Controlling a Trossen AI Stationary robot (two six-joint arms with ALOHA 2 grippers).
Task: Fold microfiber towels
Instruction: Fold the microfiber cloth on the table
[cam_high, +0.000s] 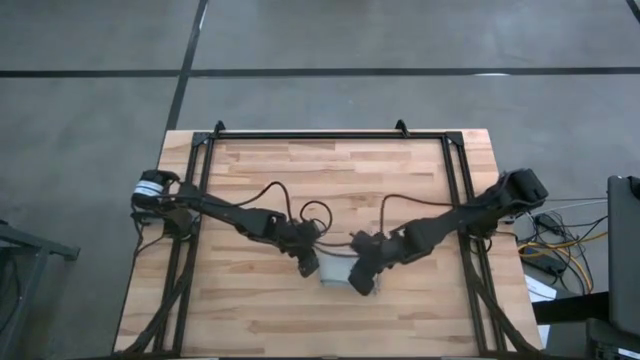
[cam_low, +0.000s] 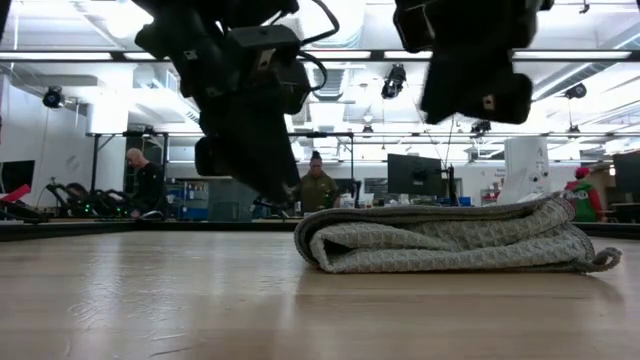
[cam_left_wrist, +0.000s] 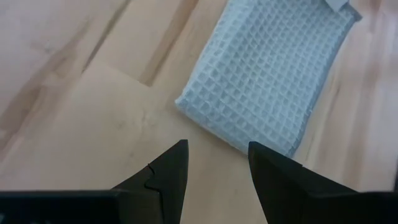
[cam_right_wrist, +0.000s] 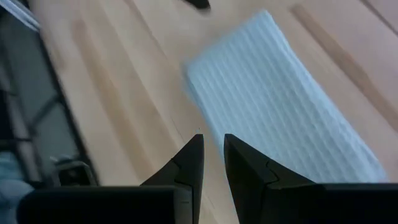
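Observation:
The microfiber towel (cam_high: 337, 271) lies folded into a small thick oblong on the wooden table, near the middle of its near half. In the low view the towel (cam_low: 450, 240) rests flat in several layers, its rounded fold to the left. A small pale tag (cam_left_wrist: 341, 5) shows at one end. My left gripper (cam_left_wrist: 217, 155) hovers open just beside the towel's left end (cam_high: 308, 266), with nothing between its fingers. My right gripper (cam_right_wrist: 212, 144) hangs above the table at the towel's right near corner (cam_high: 362, 284). Its fingers are a narrow gap apart and empty.
A black frame (cam_high: 330, 135) runs along the table's far edge and down both sides. Cables loop off both arms over the wood behind the towel (cam_high: 315, 212). Bare wood lies toward the far edge. People stand in the room beyond the table (cam_low: 318, 185).

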